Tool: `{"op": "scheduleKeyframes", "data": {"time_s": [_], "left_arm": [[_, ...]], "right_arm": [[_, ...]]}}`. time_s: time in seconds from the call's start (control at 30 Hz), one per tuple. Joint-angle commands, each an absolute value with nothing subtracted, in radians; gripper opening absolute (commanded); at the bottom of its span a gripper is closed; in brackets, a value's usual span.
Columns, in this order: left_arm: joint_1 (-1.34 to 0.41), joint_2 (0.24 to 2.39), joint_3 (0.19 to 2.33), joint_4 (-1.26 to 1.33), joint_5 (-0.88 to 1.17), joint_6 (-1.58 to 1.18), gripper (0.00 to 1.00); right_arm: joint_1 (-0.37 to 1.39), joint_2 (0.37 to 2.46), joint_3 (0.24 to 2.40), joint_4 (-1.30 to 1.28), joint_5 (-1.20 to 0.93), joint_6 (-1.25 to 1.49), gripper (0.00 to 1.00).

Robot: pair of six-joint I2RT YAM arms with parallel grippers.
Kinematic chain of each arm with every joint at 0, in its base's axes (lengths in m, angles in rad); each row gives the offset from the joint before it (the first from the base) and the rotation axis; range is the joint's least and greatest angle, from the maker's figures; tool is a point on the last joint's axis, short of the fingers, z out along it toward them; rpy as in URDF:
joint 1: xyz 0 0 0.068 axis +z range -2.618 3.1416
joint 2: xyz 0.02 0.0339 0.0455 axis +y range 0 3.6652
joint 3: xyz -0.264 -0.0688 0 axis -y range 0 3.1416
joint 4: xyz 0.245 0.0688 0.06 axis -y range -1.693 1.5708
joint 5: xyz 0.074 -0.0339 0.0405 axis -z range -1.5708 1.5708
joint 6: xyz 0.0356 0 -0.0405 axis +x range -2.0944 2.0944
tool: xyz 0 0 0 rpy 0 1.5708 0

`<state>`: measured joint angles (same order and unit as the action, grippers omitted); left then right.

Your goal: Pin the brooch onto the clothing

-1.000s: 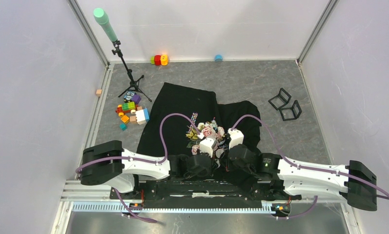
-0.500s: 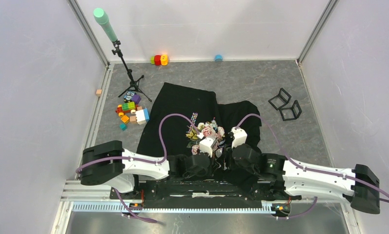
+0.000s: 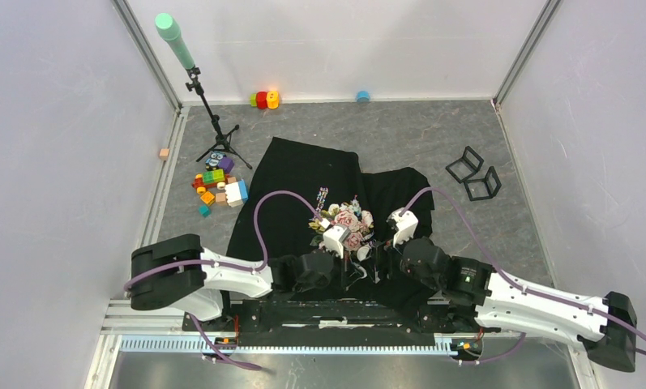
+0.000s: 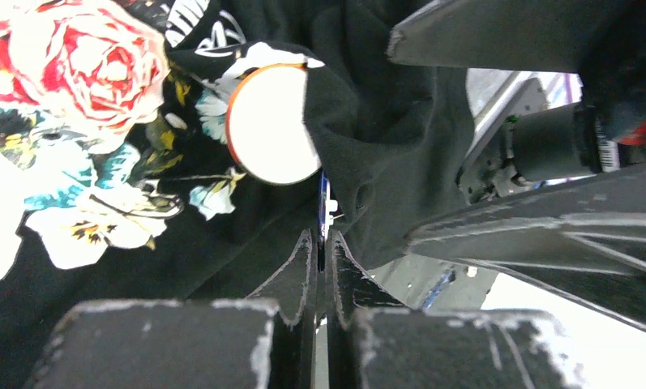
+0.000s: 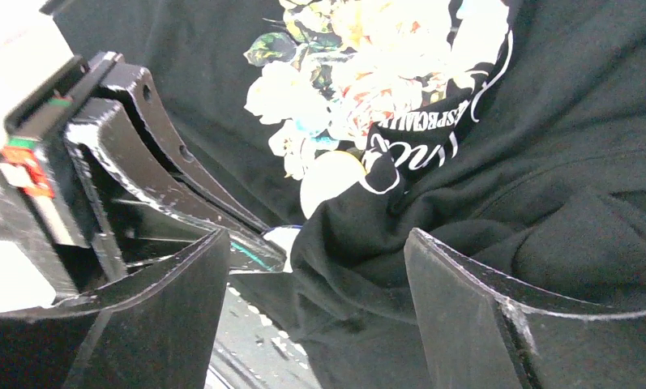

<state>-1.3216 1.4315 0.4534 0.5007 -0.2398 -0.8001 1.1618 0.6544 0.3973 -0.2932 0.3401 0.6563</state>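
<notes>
Left end effector (image 4: pixel 323 243) pinches a blue-edged white badge beside the round white orange-rimmed brooch (image 4: pixel 271 123) on the rose-print black T-shirt (image 3: pixel 303 174) at the near edge of the grey tabletop (image 3: pixel 433 138), right end effector (image 5: pixel 315 235) spread around a loose fold, so slack cloth may let the pin slip out.

White lettering (image 5: pixel 417 134) on T-shirt (image 5: pixel 562 105) (too blurred to read).

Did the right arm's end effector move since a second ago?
Yes. The right end effector rose and opened, ending closer to the black stands.
</notes>
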Motion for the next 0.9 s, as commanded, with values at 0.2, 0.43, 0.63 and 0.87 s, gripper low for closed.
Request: {"op": "scheduleKeyframes", "data": {"time_s": [0.2, 0.43, 0.63, 0.87], "left_arm": [[-1.252, 1.362, 0.416, 0.703, -0.126, -0.794, 0.02], [-1.201, 1.299, 0.403, 0.669, -0.088, -0.774, 0.02], [-1.171, 1.244, 0.420, 0.628, -0.006, -0.729, 0.02], [-1.086, 1.203, 0.404, 0.630, 0.197, -0.730, 0.02]], "right_arm": [[1.019, 0.533, 0.303, -0.119, 0.107, 0.435, 0.87], [1.005, 0.451, 0.257, 0.061, 0.014, 0.358, 0.93], [0.905, 0.495, 0.241, 0.174, -0.152, 0.294, 0.92], [0.805, 0.550, 0.255, 0.291, -0.343, 0.212, 0.89]]}}
